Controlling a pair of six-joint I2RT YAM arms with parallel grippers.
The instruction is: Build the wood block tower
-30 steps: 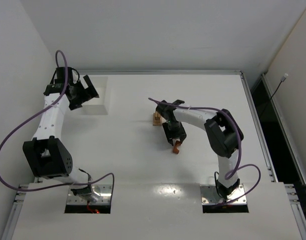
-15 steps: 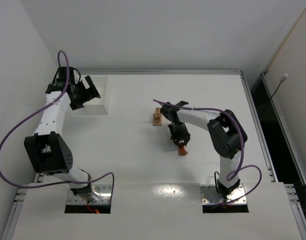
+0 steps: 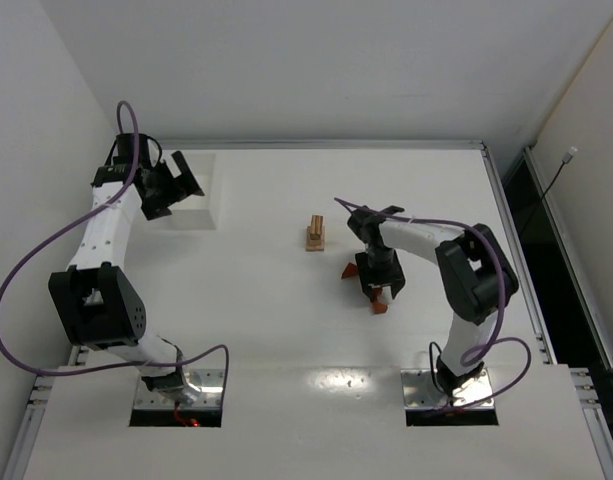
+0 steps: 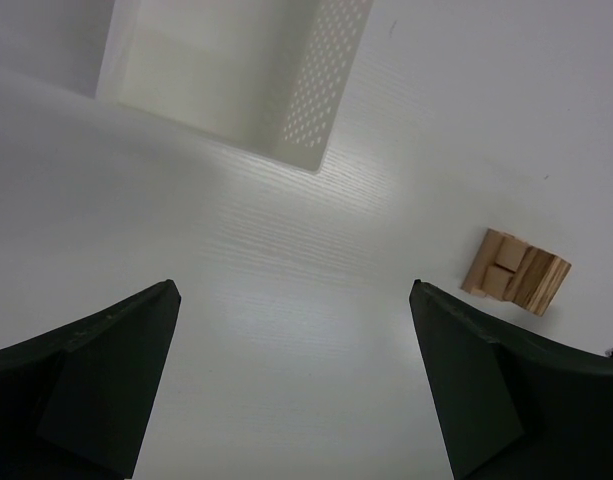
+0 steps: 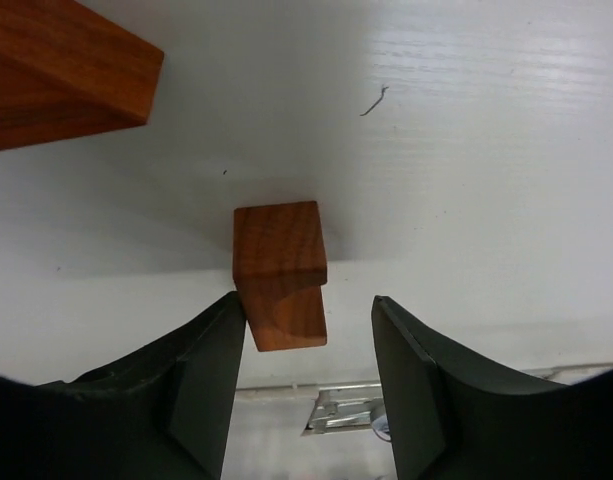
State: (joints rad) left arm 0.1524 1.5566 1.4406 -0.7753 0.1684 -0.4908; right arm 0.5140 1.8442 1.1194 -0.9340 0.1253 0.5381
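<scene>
Straddling the reddish-brown wooden block (image 5: pixel 278 250) on the white counter (image 5: pixel 486 150) with my right tool (image 5: pixel 308 310) open and gripping nothing, I line up a grasp to carry it to the tan wooden tower (image 3: pixel 315 234).

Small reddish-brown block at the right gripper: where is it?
The small reddish-brown block sits between the right gripper's open fingers, against one of them; overhead, right of centre, nearer the bases than the tan tower.
</scene>
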